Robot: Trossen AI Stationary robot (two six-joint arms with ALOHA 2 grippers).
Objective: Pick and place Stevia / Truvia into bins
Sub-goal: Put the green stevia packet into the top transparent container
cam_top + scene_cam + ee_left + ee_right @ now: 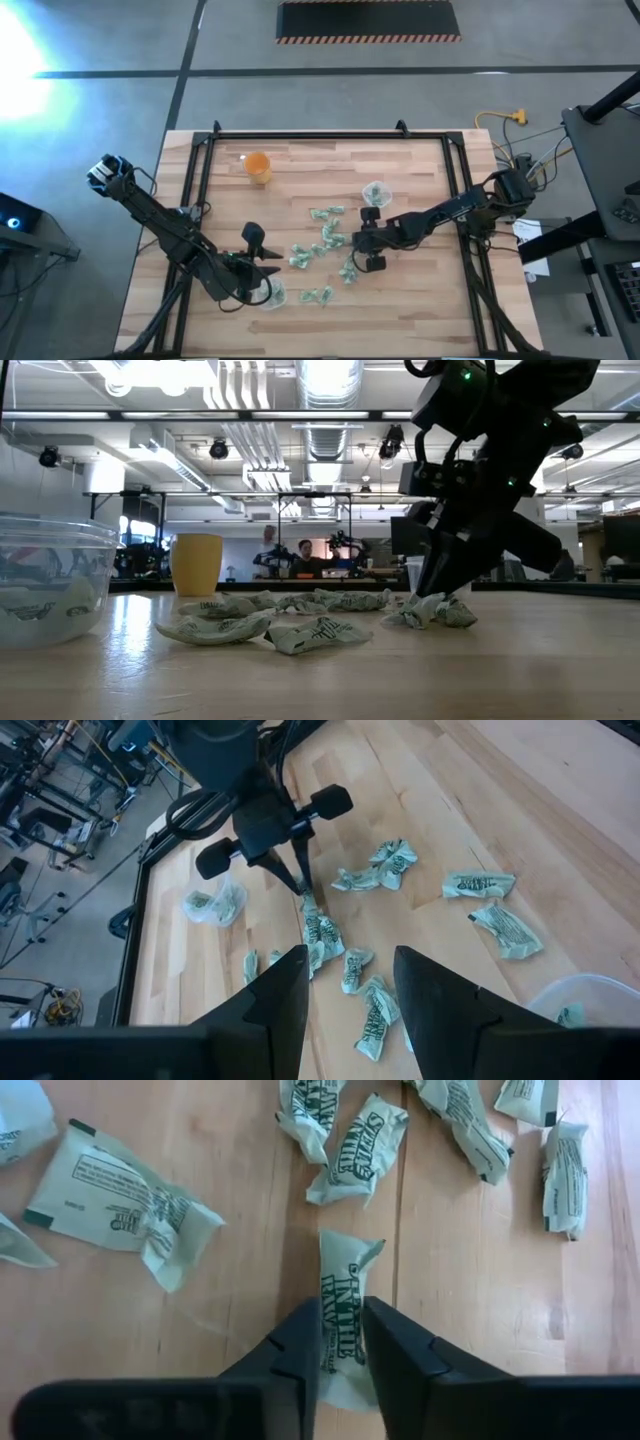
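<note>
Several pale green and white Stevia sachets [325, 238] lie flat and scattered on the middle of the wooden table [420, 300]. My right gripper [340, 1348] points steeply down at the table and is shut on one sachet [343, 1305]. One clear bin [375, 192] with sachets inside stands just beyond that gripper. The other clear bin [272, 295], also holding sachets, stands near the front edge. My left gripper [345, 990] hovers open beside this bin, with nothing between its fingers. My right gripper pinches one sachet between its two fingers [298, 1345], which sit on the sachet's two long edges near its near end [338, 1342]. The fingers slant down from the table's right side and lie along the sachet. The sachet rests flat on the table, its far end [350, 1250] sticking out ahead.
An orange cup [258, 166] stands at the far left of the table. A black frame [330, 134] borders the table's far and side edges. Bare wood lies to the right of the sachets and along the front. People sit in the room beyond the table [285, 555].
</note>
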